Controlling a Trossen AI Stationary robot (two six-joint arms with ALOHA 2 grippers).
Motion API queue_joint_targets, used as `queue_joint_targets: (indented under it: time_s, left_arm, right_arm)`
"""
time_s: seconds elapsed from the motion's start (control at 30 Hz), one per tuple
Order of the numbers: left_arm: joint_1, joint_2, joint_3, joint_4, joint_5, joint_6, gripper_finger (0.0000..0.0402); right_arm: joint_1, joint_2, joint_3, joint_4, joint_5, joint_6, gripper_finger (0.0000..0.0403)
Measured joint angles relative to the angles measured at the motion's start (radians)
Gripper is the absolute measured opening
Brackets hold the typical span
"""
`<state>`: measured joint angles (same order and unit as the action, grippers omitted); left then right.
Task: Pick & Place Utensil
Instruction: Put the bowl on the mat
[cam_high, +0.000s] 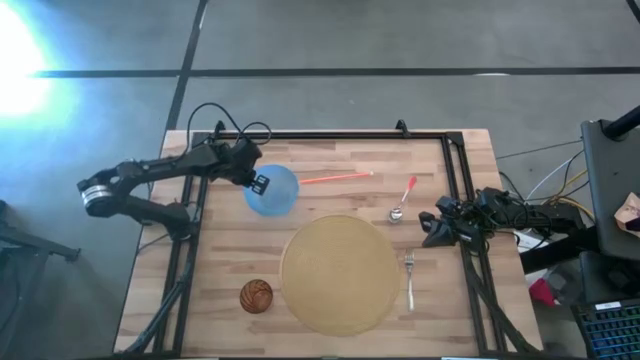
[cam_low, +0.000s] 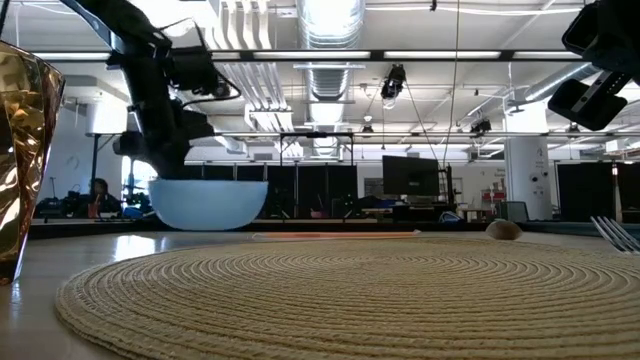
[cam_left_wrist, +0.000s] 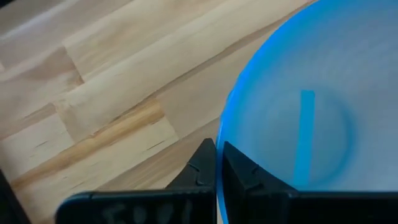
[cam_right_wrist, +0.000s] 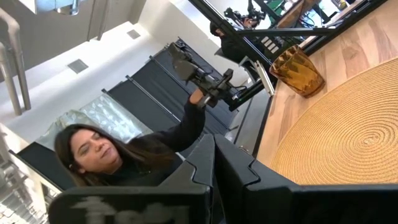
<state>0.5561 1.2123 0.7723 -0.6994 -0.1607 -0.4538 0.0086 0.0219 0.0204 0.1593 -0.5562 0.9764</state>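
The left gripper (cam_high: 260, 183) sits at the left edge of the blue bowl (cam_high: 273, 191), its fingers pinched together on the bowl's rim, one inside and one outside; the left wrist view shows this clamp, which the high view leaves unclear. Below the bowl stands an amber cup (cam_high: 256, 296), and to the bowl's lower right lies a round woven mat (cam_high: 340, 274). Right of the bowl rests a thin orange stick (cam_high: 336, 178), then a spoon (cam_high: 402, 200) with a red handle, then a fork (cam_high: 409, 279) by the mat's right edge. The right gripper (cam_high: 428, 228) waits well right of the bowl, fingers together and holding nothing. The spoon and fork look light, stiff and smooth, likely slippery, and lie flat; the handle's middle seems the best place to grip. The low view shows the bowl resting on the table; the right wrist view shows a person beyond the table.
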Motion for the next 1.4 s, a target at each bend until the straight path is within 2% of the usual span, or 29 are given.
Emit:
queue_joint_targets:
  time_s: [0.3, 0.5, 0.6, 0.73, 0.83, 1.07, 1.4]
  left_arm:
    - [-0.066, -0.098, 0.000, 0.007, 0.001, 0.016, 0.0001]
    - [-0.111, -0.136, 0.001, 0.075, -0.005, 0.030, 0.0001]
    - [-0.133, -0.137, 0.005, 0.118, -0.004, 0.038, 0.0001]
    - [-0.159, -0.122, 0.044, 0.124, -0.005, 0.050, 0.0000]
    - [-0.186, -0.106, 0.084, 0.125, -0.006, 0.060, 0.0000]
    - [-0.253, -0.051, 0.183, 0.124, -0.022, 0.066, 0.0000]
    - [-0.327, 0.101, 0.314, 0.113, -0.025, 0.063, 0.0000]
  right_arm:
    - [0.000, 0.000, 0.000, 0.000, 0.000, 0.000, 0.0008]
    - [0.000, 0.000, 0.000, 0.000, 0.000, 0.004, 0.0008]
    - [0.000, 0.000, 0.000, 0.000, 0.000, 0.124, 0.0008]
    - [0.000, 0.000, 0.000, 0.000, 0.000, 0.269, 0.0008]
    - [0.000, 0.000, 0.000, 0.000, 0.000, 0.307, 0.0008]
    - [0.000, 0.000, 0.000, 0.001, 0.000, 0.227, 0.0008]
    - [0.000, 0.000, 0.000, 0.001, 0.000, 0.122, 0.0008]
